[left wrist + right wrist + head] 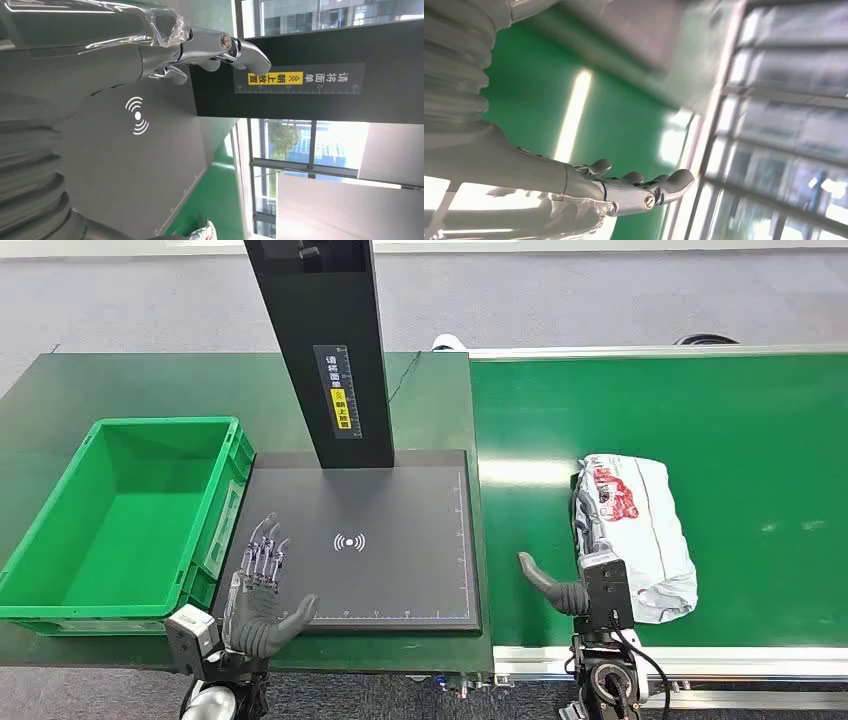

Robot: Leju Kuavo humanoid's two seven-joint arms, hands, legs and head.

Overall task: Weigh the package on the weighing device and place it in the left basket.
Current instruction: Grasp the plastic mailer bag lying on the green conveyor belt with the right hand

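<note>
The package point(645, 530), a white plastic bag with red print, lies on the green conveyor belt point(720, 410) right of the scale. My right hand point(590, 570) is at the bag's left edge, its fingers point(639, 185) stretched out along it and the thumb spread away; it grips nothing. The weighing device is a dark flat platform point(400, 540) with a white wireless mark point(137, 116). My left hand point(262, 585) hovers open over the platform's front left corner, fingers point(200, 50) extended. The green basket point(130, 510) stands left of the platform.
A tall black post point(320, 340) with a yellow label point(275, 78) rises from the back of the platform. The conveyor's metal rail point(700, 660) runs along the near edge. The basket's right wall is close to my left hand.
</note>
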